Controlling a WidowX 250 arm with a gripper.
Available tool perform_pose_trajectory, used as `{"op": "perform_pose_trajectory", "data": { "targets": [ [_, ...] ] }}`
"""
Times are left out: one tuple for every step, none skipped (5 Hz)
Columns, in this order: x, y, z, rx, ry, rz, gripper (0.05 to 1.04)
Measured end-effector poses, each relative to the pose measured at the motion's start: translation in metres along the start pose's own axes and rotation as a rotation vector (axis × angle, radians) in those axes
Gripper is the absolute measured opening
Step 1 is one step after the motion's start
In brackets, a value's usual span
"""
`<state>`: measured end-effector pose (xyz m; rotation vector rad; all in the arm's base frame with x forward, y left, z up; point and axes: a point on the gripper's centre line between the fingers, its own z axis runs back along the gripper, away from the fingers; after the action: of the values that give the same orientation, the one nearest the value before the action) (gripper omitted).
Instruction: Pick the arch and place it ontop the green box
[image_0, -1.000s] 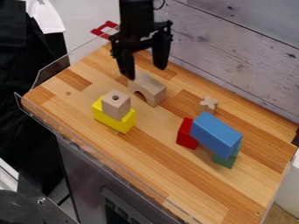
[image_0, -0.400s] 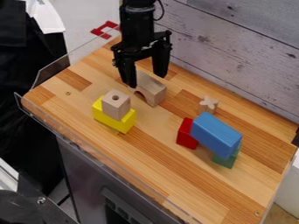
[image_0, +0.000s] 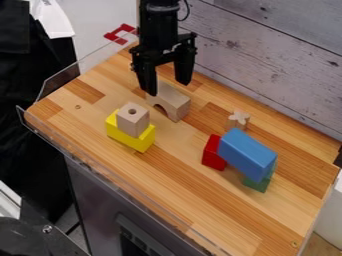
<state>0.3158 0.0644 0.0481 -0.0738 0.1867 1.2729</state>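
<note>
The gripper is black. The arch is pale beige wood, as are the cube and the star-shaped block. One block is bright yellow, another red, another blue, another dark green. The table has tan, honey and brown stripes; the wall is grey with dark knots.

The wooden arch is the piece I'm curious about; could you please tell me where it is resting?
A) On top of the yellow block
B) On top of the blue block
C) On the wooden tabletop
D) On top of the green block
C: the arch stands on the wooden tabletop by the open gripper, while the green block shows partly under the blue block.
</note>
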Motion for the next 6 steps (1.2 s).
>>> {"op": "perform_pose_trajectory", "data": {
  "targets": [
    [0.003, 0.000, -0.013, 0.033, 0.014, -0.009, 1.000],
    [0.003, 0.001, -0.017, 0.043, 0.023, -0.002, 1.000],
    [0.003, 0.003, -0.019, 0.053, 0.022, 0.010, 0.967],
    [0.003, 0.001, -0.020, 0.041, 0.021, 0.011, 0.686],
    [0.001, 0.003, -0.024, 0.041, 0.029, 0.006, 0.516],
    [-0.008, 0.010, -0.015, 0.023, 0.001, -0.022, 0.516]
  ]
}}
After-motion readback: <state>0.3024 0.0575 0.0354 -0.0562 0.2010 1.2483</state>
